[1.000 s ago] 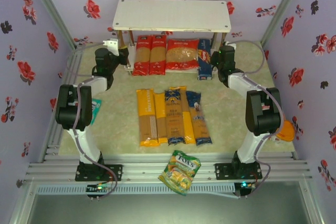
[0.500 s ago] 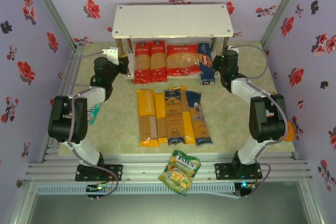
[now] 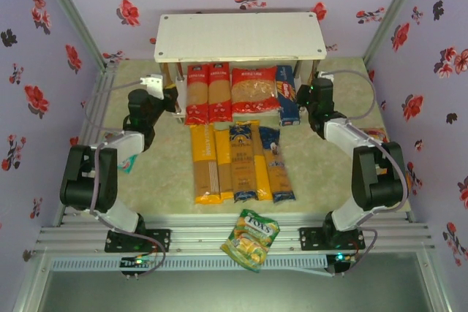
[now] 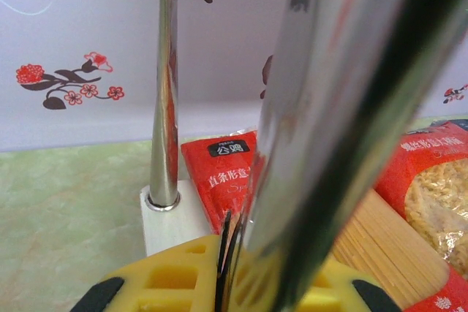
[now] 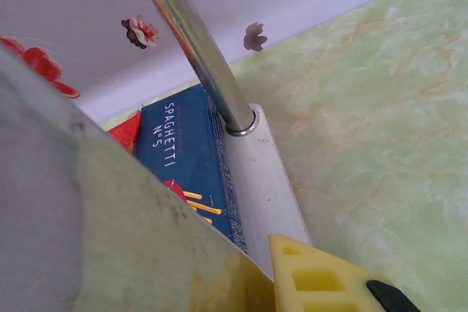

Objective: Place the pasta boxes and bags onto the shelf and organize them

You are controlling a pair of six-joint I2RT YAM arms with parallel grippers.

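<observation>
Shelf (image 3: 241, 36) seems mid-positioning, left gripper (image 3: 172, 95) and right gripper (image 3: 301, 96) both clamped narrow on it; next, let go and fetch packs (image 3: 241, 162) behind them.

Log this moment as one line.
left gripper: shut on shelf leg | right gripper: shut on opposite shelf leg | lower shelf: four pasta packs | table: five pasta packs

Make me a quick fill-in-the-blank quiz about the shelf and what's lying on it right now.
The top board of the shelf is coloured ___.
Left of the wide red bag on the lower tier lie ___ narrow red bags.
The dark-blue box is labelled ___ N°5.
Missing words: white; two; SPAGHETTI.
</observation>
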